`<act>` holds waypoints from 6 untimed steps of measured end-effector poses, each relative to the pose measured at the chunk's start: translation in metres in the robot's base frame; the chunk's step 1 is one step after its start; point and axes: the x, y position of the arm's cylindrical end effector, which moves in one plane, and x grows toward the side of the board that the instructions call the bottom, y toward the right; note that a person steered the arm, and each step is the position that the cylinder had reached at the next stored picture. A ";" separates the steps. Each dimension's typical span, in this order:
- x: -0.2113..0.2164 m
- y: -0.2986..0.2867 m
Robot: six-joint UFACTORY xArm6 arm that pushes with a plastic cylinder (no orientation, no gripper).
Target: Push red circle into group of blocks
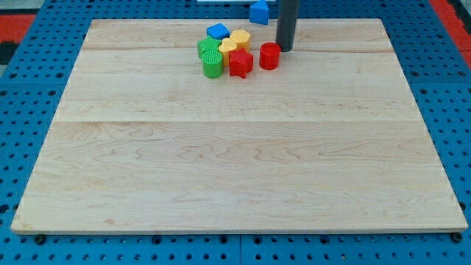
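The red circle (pixel 269 56) stands near the view's top, just right of a cluster of blocks with a narrow gap to the red star (pixel 240 63). The cluster holds a green circle (pixel 212 65), a green block (pixel 208 48), a blue block (pixel 218 31), and two yellow blocks (pixel 240 37) (pixel 228 47). My tip (pixel 285 48) rests on the board just right of and slightly above the red circle, close to touching it.
A blue block (pixel 258 10) lies on the wooden board's far edge at the view's top, left of the rod. Blue pegboard (pixel 29 110) surrounds the board on all sides.
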 end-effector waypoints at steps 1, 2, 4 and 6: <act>0.013 0.012; 0.030 0.012; 0.027 -0.041; 0.026 -0.063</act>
